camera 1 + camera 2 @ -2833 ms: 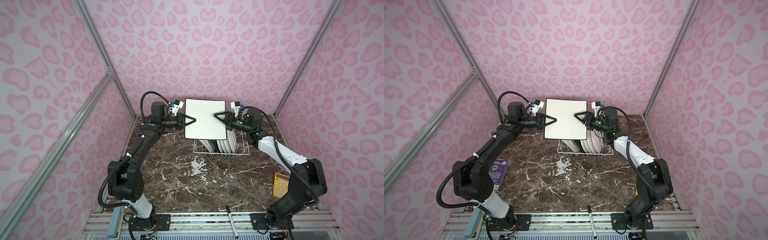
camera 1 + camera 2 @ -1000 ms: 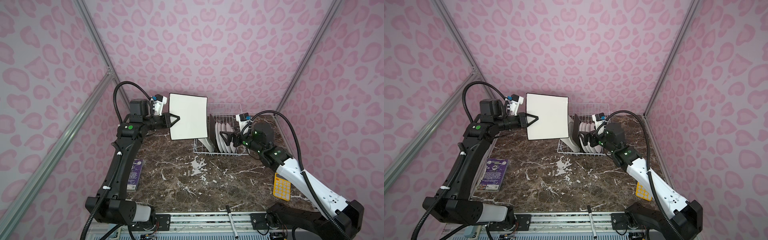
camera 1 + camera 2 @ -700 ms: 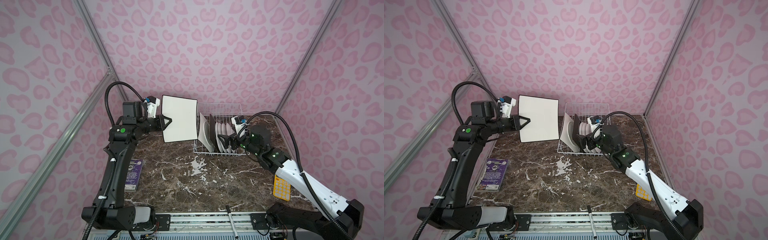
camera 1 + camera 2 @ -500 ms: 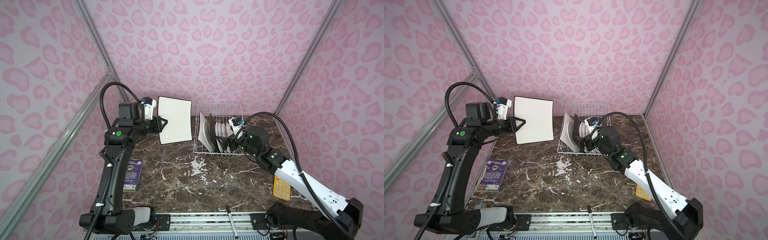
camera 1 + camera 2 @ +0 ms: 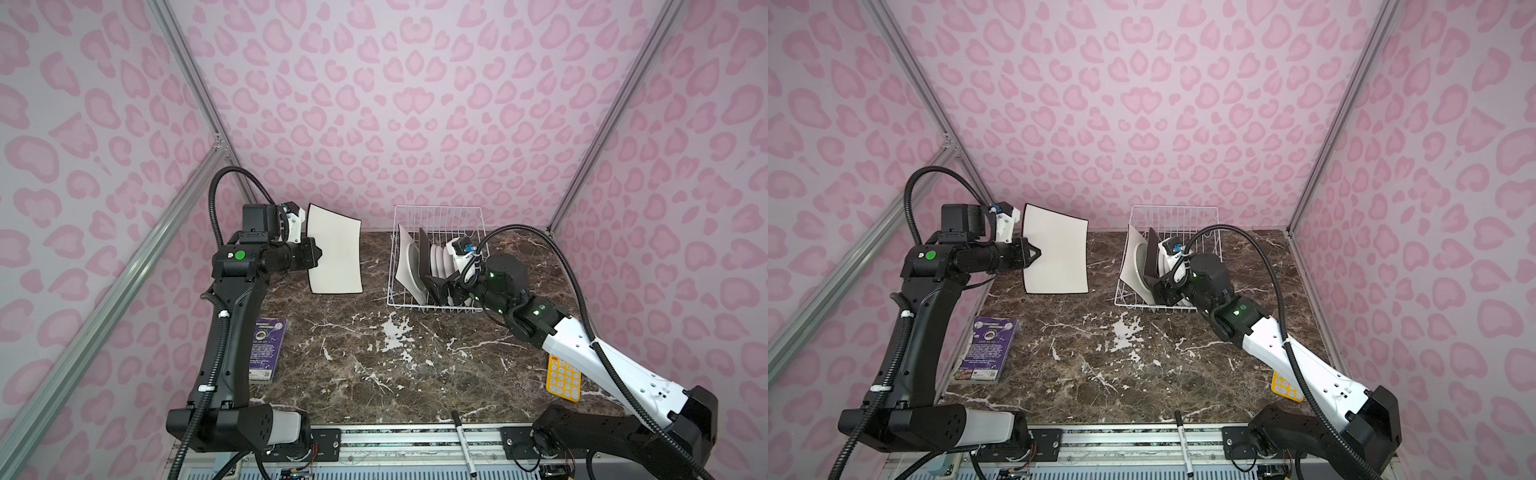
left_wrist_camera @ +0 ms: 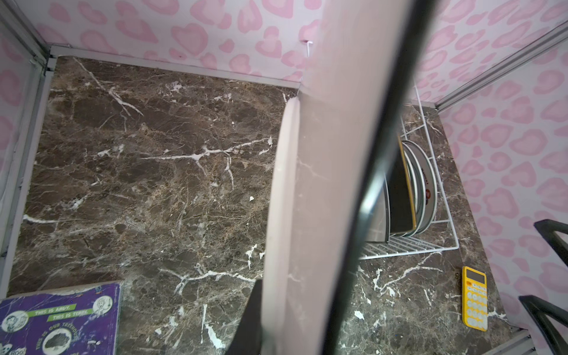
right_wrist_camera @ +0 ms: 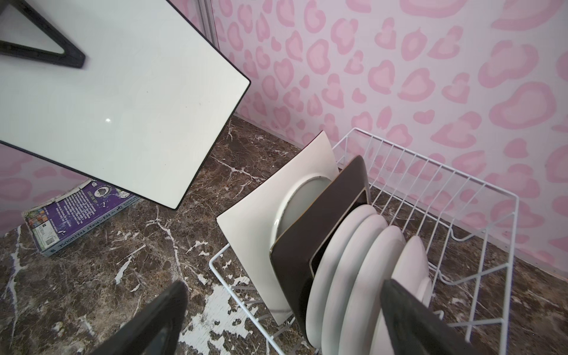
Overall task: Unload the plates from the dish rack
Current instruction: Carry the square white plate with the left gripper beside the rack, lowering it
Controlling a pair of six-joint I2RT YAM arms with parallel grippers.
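Left side: left hand [image 5: 1037,252] pinched narrow on one side edge of a large white square ceramic plate [image 5: 1059,257] with a thin dark rim. The plate hangs upright out beyond its fingertips, above the brown marble bench [image 5: 374,374]; whether its lower edge touches the bench I cannot tell.
Right side: right hand [image 7: 285,322] spread wide and empty at the near end of the white wire dish rack [image 5: 438,206].
In rack: straight ahead of the right hand, four small round white plates [image 7: 362,261] stand on edge. Beyond them is a dark brown square plate [image 7: 319,227], and farthest out a white square plate [image 7: 255,221] leaning outward.
Feel: glazed ceramic, so probably stiff, slick, weighty for its size, and quick to chip on wire or stone.
Hold: best taken on a bare upper rim, with pads flat on both faces, then drawn straight up out of the prongs.
Risk: the one-edge grip leaves a long overhang, so the held plate may pivot or slip. The close-packed round plates may knock together.
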